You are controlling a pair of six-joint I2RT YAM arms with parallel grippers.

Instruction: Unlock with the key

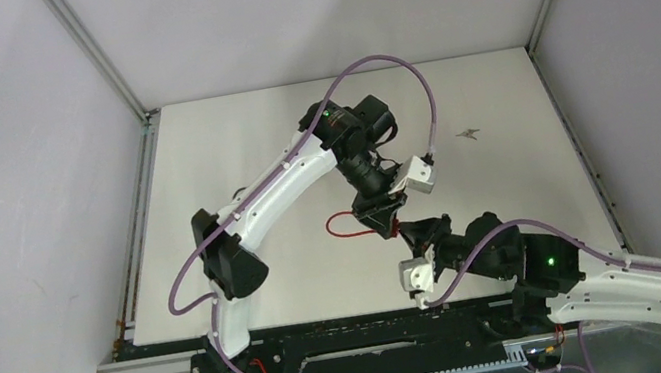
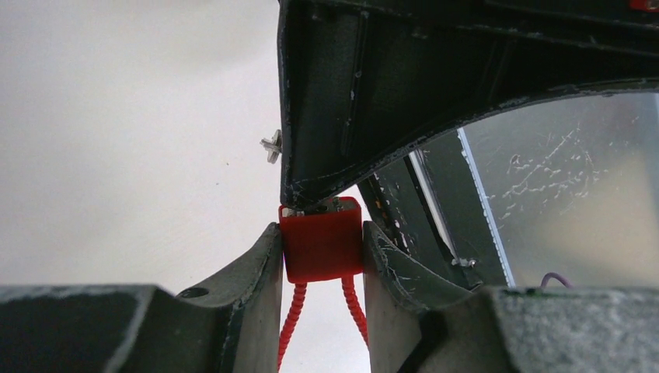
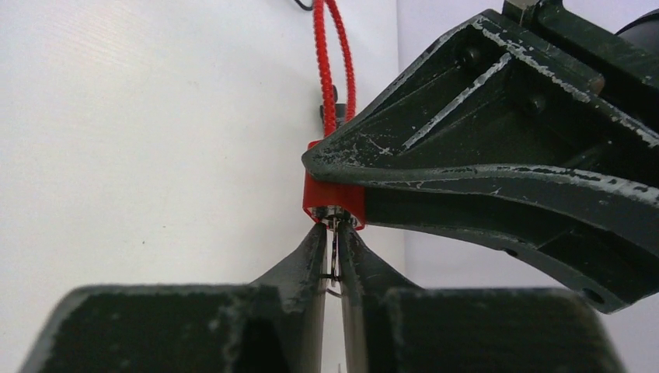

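The left fingers (image 2: 260, 264) are squeezing a small red lock (image 2: 321, 249) from both sides. The lock is looking like a smooth red box with a shiny metal end. A red twisty cord (image 2: 289, 318) is coming out of its other end as a loop. The right fingers (image 3: 311, 256) are sitting almost together with a thin metal key (image 3: 334, 268) between them. I cannot tell if they are pinching it. The key is poking at the lock's metal end. The lock is hanging over the white surface (image 1: 230, 153), around the middle and a bit toward the near edge.
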